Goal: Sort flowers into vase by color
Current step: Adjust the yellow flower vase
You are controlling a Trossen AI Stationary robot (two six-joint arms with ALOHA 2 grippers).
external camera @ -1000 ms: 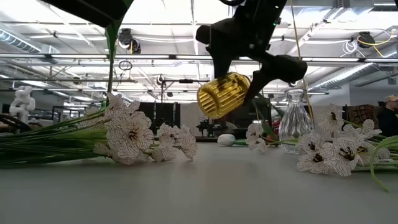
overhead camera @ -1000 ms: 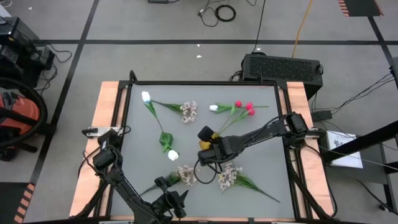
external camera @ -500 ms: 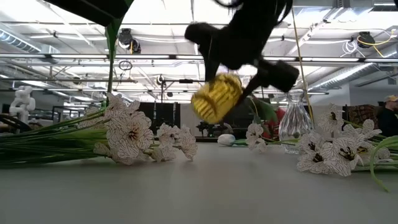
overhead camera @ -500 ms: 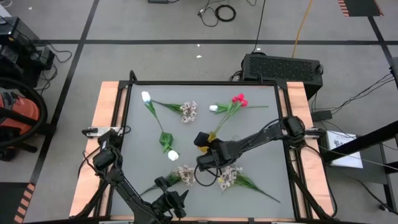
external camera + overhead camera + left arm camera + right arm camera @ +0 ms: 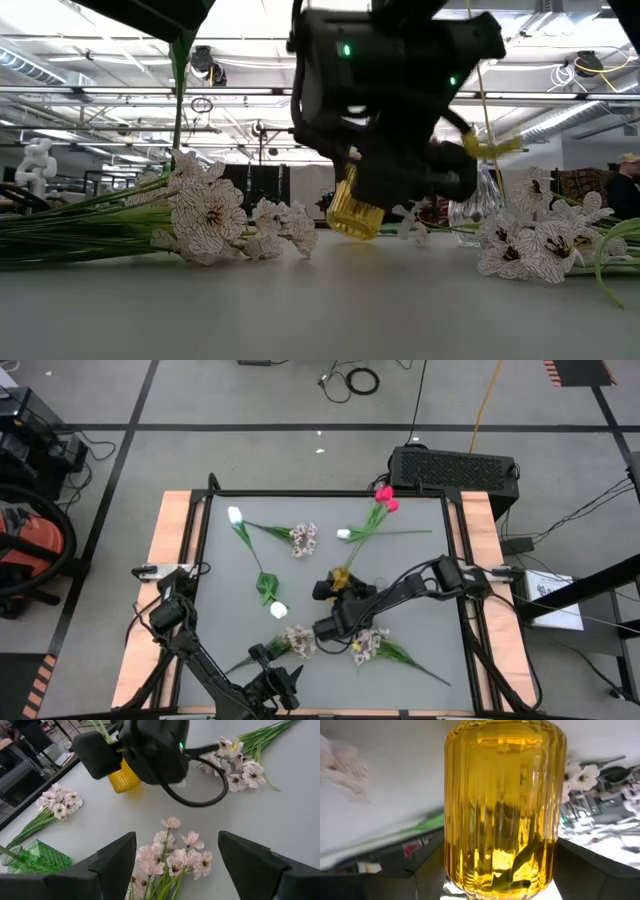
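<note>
Glossy ribbed yellow glass vase (image 5: pixel 505 810) (see-through); matt grey tabletop (image 5: pixel 420 560), wooden edges.

Ribbed yellow vase (image 5: pixel 504 805), green vase (image 5: pixel 37 856), pink-red tulips (image 5: pixel 384 499), white tulips (image 5: pixel 235 515), grey worktop (image 5: pixel 420 560).

Ribbed yellow glass vase (image 5: pixel 505 805) filling view, green stem (image 5: pixel 520 862) inside

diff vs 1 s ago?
The right gripper, shut on the yellow vase, lowered it and tipped it upright, nearly onto the table. The pink-red tulips in it swung toward the back edge. The left gripper stayed open at the front edge. The loose white tulips and blossom sprays did not move.
</note>
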